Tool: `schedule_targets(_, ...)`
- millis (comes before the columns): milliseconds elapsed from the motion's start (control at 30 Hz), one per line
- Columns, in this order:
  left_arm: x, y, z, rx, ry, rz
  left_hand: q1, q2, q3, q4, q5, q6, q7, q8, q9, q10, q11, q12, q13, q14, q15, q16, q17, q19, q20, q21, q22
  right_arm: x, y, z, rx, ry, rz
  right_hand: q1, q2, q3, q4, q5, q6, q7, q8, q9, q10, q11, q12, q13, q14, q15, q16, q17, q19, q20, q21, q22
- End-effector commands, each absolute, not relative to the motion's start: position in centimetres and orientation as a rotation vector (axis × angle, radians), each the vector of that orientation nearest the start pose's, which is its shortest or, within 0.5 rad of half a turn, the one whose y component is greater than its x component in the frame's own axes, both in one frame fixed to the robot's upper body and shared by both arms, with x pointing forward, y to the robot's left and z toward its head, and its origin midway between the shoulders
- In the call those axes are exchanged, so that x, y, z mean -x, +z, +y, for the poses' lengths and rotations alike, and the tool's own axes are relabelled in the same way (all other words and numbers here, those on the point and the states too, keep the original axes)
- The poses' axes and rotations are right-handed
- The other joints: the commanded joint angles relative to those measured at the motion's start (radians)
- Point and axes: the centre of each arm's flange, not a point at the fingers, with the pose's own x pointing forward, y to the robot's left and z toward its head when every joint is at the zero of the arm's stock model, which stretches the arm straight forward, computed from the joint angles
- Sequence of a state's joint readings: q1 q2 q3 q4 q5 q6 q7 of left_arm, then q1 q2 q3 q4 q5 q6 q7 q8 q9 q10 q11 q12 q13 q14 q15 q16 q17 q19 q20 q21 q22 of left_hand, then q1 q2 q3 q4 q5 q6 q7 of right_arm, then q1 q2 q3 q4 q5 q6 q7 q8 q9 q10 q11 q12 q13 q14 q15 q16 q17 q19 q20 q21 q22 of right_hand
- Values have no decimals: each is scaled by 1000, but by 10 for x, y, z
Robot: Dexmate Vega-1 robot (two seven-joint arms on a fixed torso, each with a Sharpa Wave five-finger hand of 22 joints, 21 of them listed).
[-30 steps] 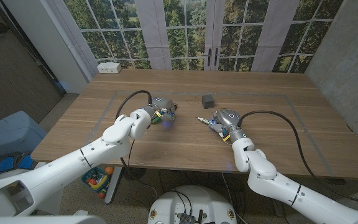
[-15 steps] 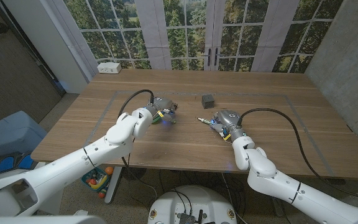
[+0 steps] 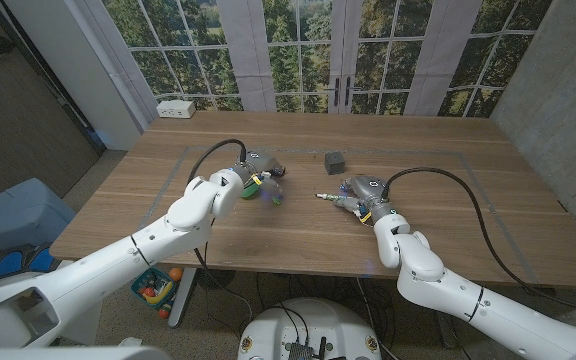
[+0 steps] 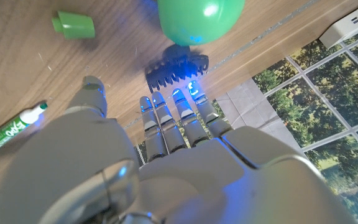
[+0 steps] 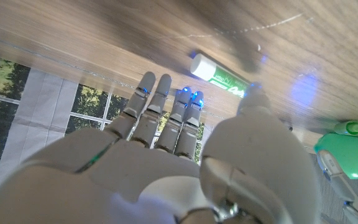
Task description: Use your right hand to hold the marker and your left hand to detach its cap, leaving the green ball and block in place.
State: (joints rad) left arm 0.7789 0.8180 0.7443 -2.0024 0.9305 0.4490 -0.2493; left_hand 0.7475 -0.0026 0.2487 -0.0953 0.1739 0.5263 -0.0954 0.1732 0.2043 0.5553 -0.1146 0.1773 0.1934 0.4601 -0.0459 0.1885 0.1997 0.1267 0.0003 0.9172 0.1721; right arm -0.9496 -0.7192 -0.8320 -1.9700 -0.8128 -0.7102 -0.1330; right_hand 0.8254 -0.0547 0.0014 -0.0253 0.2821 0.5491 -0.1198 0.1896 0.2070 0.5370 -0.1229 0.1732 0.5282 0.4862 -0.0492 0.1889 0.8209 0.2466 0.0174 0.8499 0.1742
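Two hands are at work over the wooden tabletop [image 3: 298, 225], and the cap looks already off: in the left wrist view a small green cap [image 4: 73, 25] lies loose on the wood, apart from the marker [image 4: 11, 129], whose tip end is bare. In the head view the right hand [image 3: 360, 194] sits a little toward three o'clock of the table's middle, with the marker [image 3: 324, 195] poking out of it toward nine o'clock; whether its fingers actually pinch the barrel or merely lie beside it I cannot tell, since the right wrist view shows them stretched out with the white barrel [image 5: 219, 74] just beyond them. The left hand [image 3: 255, 181] hovers at the green ball [image 3: 251, 189], fingers extended and holding nothing, with the ball [image 4: 199, 18] just past a black claw clip at the fingertips [image 4: 176, 99]. That closeness is my main worry: any sweep of this hand could nudge the ball and send it rolling, which the task forbids. The dark block [image 3: 334, 160], toward twelve o'clock of the right hand, seems safely apart. A loose grip could also let the marker roll, its exposed tip marking the wood.
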Motion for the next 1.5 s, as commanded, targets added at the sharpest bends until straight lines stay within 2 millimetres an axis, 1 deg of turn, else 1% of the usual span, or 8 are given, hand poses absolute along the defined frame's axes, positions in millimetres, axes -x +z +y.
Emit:
schedule_targets(33,-548,16,178,-1661,130,-673,-41,8,-2,12,3,-70,-7,-4,-6,-59,11,-2,2,-30,-74,3,0,-13,12,-21,3,-554,-82,-168,1432,-101,-401,-109,23,-52,57,31,-117,48,-5,4,-90,64,10,-20,-77,-60,12,-29,-14,51,-41,2)
schedule_targets(233,-544,15,185,-1596,193,-788,-90,49,7,28,6,-131,-18,0,-12,-144,30,-4,1,-81,-68,-1,-1,-28,24,-49,2,-551,-73,-177,1325,-92,-489,-223,91,-73,124,34,-207,75,-4,0,-217,102,3,-46,-173,-4,6,-61,-56,79,-96,1)
schedule_targets(400,-545,16,195,-1475,178,-833,-131,61,16,13,4,-244,-30,-8,-22,-281,43,-6,-7,-190,-49,-12,-12,-65,14,-104,-1,-549,-69,-183,1237,-95,-543,-267,92,-89,132,17,-278,26,-11,-6,-328,112,-2,-75,-248,11,-2,-95,-90,94,-142,-1)
schedule_targets(533,-552,19,207,-1288,57,-791,-214,131,32,35,10,-404,-19,-9,-27,-398,57,0,-12,-280,-25,-9,-13,-99,23,-163,-1,-547,-66,-187,1188,-95,-561,-290,97,-96,136,12,-327,6,-12,-10,-382,107,-1,-97,-303,8,-9,-120,-109,94,-171,-2)
schedule_targets(767,-558,20,227,-1039,-75,-798,-323,157,53,62,13,-476,-7,5,-31,-562,51,-4,-17,-449,-18,-13,-16,-180,8,-255,-3,-548,-59,-195,1060,-67,-596,-334,175,-79,162,4,-386,-9,-15,-16,-417,94,7,-142,-378,0,-11,-181,-129,40,-219,-6)
schedule_targets(967,-562,17,236,-878,-133,-838,-384,134,32,76,14,-498,-16,-1,-33,-588,36,0,-19,-481,-31,-11,-17,-201,-14,-287,-4,-548,-57,-199,955,-46,-645,-384,197,-85,181,0,-421,37,-11,-20,-421,88,12,-171,-391,-7,-7,-223,-121,-10,-242,-7)
schedule_targets(1067,-565,16,240,-799,-162,-855,-415,167,41,96,24,-505,12,3,-33,-591,0,6,-20,-484,-41,-5,-18,-195,-25,-303,-4,-548,-56,-200,908,-64,-659,-413,216,-84,189,1,-410,70,-2,-21,-406,84,18,-188,-394,-20,-5,-247,-119,-32,-258,-8)
schedule_targets(1500,-578,14,253,-517,-228,-916,-450,220,160,188,71,-521,47,0,-34,-607,24,5,-20,-492,-32,-2,-19,-177,-49,-333,-2,-546,-53,-206,611,-36,-724,-419,269,36,189,14,-364,93,8,-25,-368,58,23,-238,-380,-60,4,-320,-84,-92,-294,-8)
